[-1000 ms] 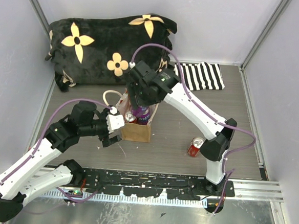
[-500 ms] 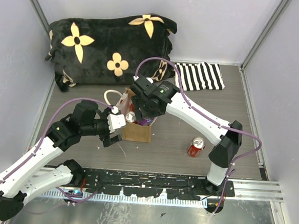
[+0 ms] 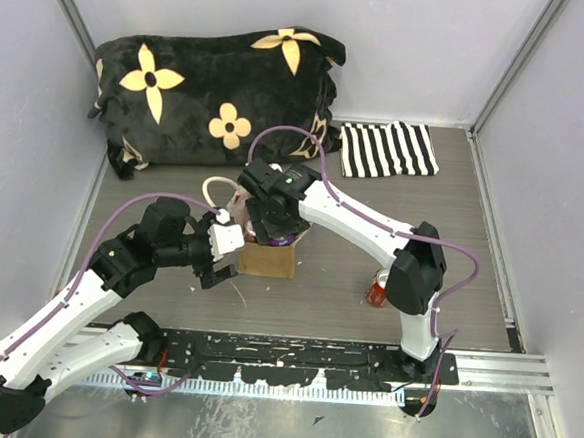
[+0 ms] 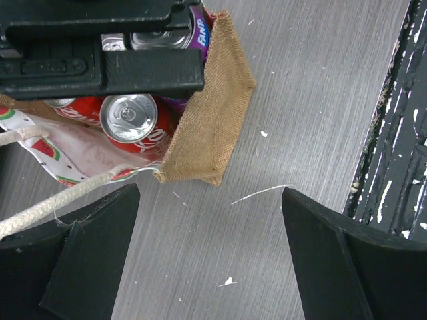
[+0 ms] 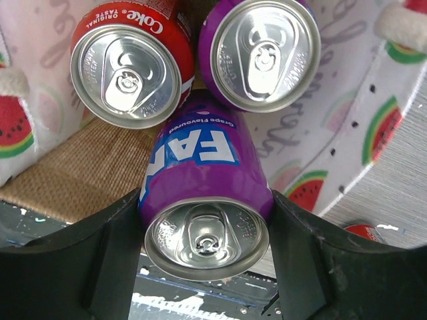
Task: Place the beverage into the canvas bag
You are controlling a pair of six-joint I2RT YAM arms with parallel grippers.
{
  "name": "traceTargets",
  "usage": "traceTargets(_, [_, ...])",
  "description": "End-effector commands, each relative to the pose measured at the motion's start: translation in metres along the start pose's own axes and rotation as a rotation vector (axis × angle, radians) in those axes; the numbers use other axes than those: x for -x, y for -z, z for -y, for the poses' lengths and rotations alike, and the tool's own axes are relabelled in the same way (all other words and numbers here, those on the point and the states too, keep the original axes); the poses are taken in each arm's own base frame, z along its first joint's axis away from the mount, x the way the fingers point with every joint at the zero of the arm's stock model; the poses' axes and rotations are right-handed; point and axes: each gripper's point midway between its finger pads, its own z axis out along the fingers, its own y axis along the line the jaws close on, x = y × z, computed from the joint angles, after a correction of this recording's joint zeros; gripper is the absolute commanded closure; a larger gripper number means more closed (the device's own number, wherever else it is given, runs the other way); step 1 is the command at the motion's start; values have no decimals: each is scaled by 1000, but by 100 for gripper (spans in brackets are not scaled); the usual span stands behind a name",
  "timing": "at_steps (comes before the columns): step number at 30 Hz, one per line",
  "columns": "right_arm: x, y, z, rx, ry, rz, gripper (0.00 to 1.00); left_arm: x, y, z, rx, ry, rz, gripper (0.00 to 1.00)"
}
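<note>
Holding the purple Fanta can [image 5: 203, 193] tight, my right claw [image 5: 207, 243] has one finger on each side of it. The can is up at the mouth of the canvas bag [image 4: 208, 123], bottom end pointing down by the near wall. I think it's partly in but not set down yet.

At least 3 cans sit in the bag already: 2 red Coke cans [image 5: 131, 65] and another purple can [image 5: 265, 53]. They stand side by side, tops up. That leaves just a gap next to them for this one.

My left claw [image 4: 210, 227] is wide open w/ nothing in it. It's up over the desk [image 4: 320, 100], just beside the bag and near the cream rope handle [image 4: 40, 210].

Left to do, I reckon: lower the can all the way, let go, lift the right arm out.

One more red can [image 3: 377, 288] stands on the desk by the right arm, well apart from the bag. Can't tell if that one has to go in too.
</note>
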Motion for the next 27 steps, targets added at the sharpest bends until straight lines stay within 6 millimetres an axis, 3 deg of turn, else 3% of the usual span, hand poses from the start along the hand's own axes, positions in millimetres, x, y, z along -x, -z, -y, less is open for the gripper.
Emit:
traceTargets(1, [25, 10, -5, 18, 13, 83, 99, -4, -1, 4, -9, 0, 2, 6])
traceTargets(4, [21, -3, -6, 5, 24, 61, 91, -5, -1, 4, -7, 1, 1, 5])
traceTargets(11, [19, -14, 1, -41, 28, 54, 33, -6, -1, 4, -5, 0, -2, 5])
traceTargets(15, [22, -12, 3, -52, 29, 71, 22, -7, -2, 5, -10, 2, -5, 5])
traceTargets(16, [23, -12, 3, -53, 29, 72, 3, -7, -2, 5, -8, 1, -4, 5])
traceTargets(23, [22, -12, 3, -50, 32, 69, 0, -6, -2, 4, -7, -2, -4, 5])
traceTargets(27, [33, 0, -1, -26, 19, 105, 0, -5, -2, 3, -6, -2, -5, 5])
